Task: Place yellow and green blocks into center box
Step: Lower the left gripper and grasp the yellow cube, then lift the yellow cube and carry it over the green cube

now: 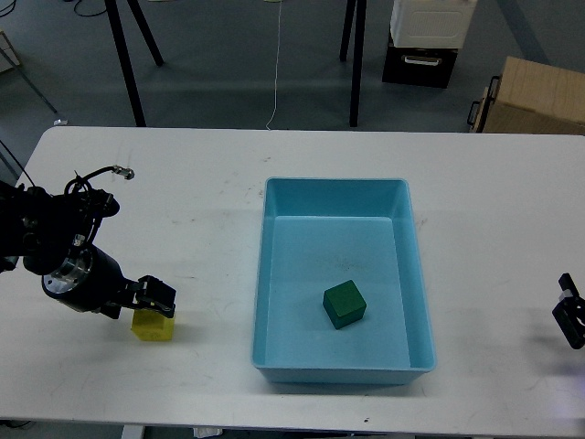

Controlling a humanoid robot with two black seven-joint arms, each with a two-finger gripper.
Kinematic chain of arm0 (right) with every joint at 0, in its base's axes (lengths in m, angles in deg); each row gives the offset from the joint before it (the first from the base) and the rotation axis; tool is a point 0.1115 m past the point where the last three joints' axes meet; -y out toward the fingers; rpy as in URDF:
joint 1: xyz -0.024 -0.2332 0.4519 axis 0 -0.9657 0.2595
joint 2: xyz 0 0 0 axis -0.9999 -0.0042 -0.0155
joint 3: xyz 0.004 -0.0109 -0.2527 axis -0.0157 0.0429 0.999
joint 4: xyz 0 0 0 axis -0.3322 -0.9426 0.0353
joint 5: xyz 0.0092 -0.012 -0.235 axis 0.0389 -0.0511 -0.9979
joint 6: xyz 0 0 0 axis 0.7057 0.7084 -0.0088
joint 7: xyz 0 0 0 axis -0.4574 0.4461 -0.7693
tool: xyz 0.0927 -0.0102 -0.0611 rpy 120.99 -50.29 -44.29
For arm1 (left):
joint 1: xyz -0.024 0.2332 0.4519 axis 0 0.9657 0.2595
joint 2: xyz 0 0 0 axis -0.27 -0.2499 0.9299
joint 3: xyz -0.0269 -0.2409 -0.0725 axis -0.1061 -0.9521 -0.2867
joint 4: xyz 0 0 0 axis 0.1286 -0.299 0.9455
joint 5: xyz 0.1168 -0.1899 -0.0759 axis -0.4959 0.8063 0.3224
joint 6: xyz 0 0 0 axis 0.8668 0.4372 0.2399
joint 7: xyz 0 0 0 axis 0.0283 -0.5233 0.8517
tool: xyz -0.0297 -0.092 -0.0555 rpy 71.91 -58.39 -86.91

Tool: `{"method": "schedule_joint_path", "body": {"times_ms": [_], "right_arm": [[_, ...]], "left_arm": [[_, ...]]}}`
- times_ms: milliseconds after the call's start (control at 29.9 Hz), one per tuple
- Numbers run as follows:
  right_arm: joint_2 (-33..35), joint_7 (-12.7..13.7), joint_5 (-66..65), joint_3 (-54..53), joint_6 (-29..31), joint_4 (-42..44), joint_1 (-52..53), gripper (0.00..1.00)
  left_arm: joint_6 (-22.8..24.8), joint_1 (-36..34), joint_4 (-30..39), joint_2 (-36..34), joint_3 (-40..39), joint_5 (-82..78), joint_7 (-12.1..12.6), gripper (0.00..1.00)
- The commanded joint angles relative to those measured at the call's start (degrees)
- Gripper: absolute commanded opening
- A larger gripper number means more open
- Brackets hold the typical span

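My left pincer (155, 297) is sitting on the yellow block (153, 325); the green block (345, 305) is lying in the center box (274, 274).

My left arm is reaching in low from the left edge, bent down toward the tabletop (183, 201), its pincer clasping the top of the yellow block well left of the box. My right pincer (571, 315) is only peeking in at the right edge, too little showing for me to tell whether it is parted or closed.

Between my left gripper (157, 300) and the tray (274, 274) I see bare table (210, 229). Only the tray's low wall bars the way.
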Motion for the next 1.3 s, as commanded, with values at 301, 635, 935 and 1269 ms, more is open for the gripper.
{"method": "schedule_joint_path", "body": {"times_ms": [301,635,935,1269], "right_arm": [[0.0,0.05,-0.08,0.0,0.0,0.64,0.09,1.0],[0.0,-0.04,0.01,-0.09,0.0,0.73,-0.17,1.0],[0.09,-0.04,0.01,-0.53,0.0,0.38,-0.79,1.0],[0.44,0.05,-0.08,-0.44,0.0,0.72,-1.14,1.0]], "left_arm": [[-0.01,1.78,-2.3,3.38,0.4,-0.45,-4.31,0.81],[-1.2,-1.03,-1.95,3.92,0.4,-1.77,-2.55,0.0],[-0.77,-14.82,-1.43,4.44,-5.57,-0.54,-3.61,0.0],[-0.01,-26.7,-2.39,25.94,-6.45,8.69,-5.89,0.0]]}}
